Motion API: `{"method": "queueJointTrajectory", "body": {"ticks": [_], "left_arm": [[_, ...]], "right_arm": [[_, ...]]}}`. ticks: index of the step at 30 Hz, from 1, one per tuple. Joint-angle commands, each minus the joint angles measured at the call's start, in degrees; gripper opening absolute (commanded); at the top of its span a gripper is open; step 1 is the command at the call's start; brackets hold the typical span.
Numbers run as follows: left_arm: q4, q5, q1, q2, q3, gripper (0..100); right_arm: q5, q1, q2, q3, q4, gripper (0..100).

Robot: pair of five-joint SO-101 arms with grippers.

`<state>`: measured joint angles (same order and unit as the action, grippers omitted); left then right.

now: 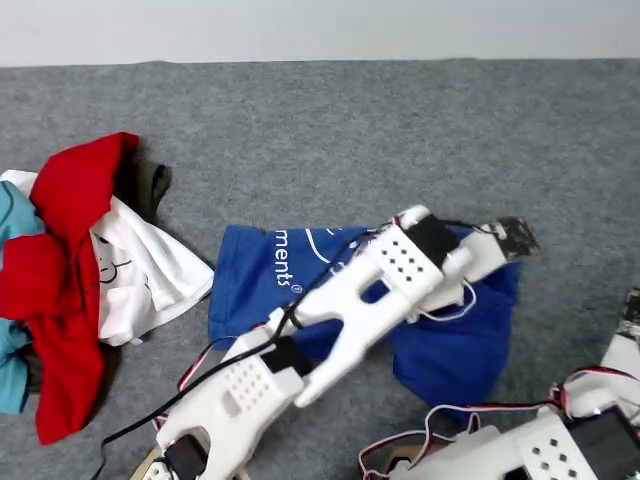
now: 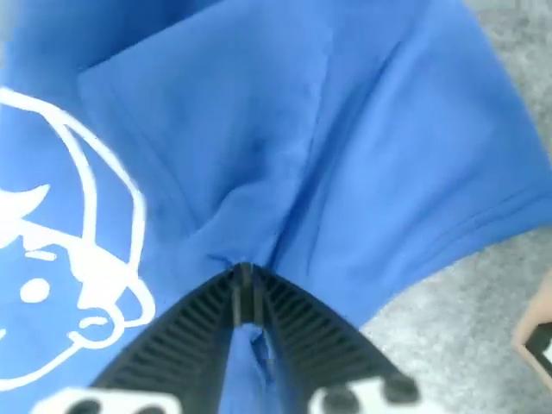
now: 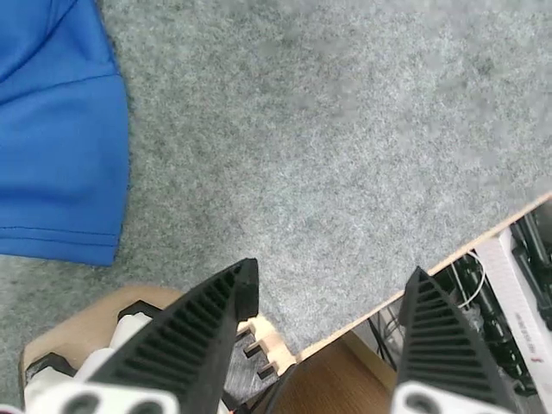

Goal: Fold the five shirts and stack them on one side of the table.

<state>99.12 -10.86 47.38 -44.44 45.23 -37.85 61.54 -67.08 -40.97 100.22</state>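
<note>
**Left arm pinching the blue shirt; right arm off its near edge**

High view
- The soft, white-printed blue shirt [image 1: 248,285] lies part spread mid-table on the grey felt table cover [image 1: 400,130]. Its long axis runs roughly left to right.
- The white plastic left arm [image 1: 350,290] slants across the shirt from the near edge, and its far end sits above the shirt's right-hand part.
- The white right arm [image 1: 545,445] sits low at the near right corner, beside the shirt's near edge and apart from it.
- At the left edge there is a crumpled heap almost touching the blue shirt: a bright red shirt [image 1: 70,200], a white shirt with a line drawing [image 1: 150,270], a teal garment [image 1: 10,220] and a dark olive garment [image 1: 152,185].
- No folded stack is started, so by my reading the task is in its early stage.

Left wrist view
- The left gripper [image 2: 244,276] has its black ribbed jaws closed together on a raised ridge of blue cloth.
- Creases fan away from the pinch, and the white cartoon print lies off to one side of it.

Right wrist view
- The right gripper [image 3: 334,272] is part open with nothing in it, and hangs over bare grey felt close to the table's wooden edge [image 3: 405,297].
- The shirt's stitched hem [image 3: 60,237] lies off to one side, near but not touching.

Judgement
- The left arm still has the cloth, but is about to let go of it.
- The hem corner lies nearest the right arm, should a second hold be wanted.
</note>
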Motion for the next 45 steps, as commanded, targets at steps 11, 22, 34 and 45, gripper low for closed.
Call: {"method": "queueJointTrajectory", "body": {"ticks": [11, 22, 34, 45], "left_arm": [[1.4, -0.2, -20.7, 10.7, 1.1, 18], [1.2, -0.1, -19.4, 27.4, -15.2, 8], [-3.0, 7.0, -20.6, 49.8, -36.5, 5], [-19.3, 7.5, -25.4, 72.2, -66.5, 5]], "right_arm": [[0.2, -1.0, 0.7, 0.4, -4.0, 27.3], [3.5, -10.3, 0.3, 0.3, -2.9, 27.4], [34.1, -22.9, 0.2, 0.3, -6.4, 27.3], [39.6, -31.5, -8.8, -6.9, -15.3, 18.6]]}}
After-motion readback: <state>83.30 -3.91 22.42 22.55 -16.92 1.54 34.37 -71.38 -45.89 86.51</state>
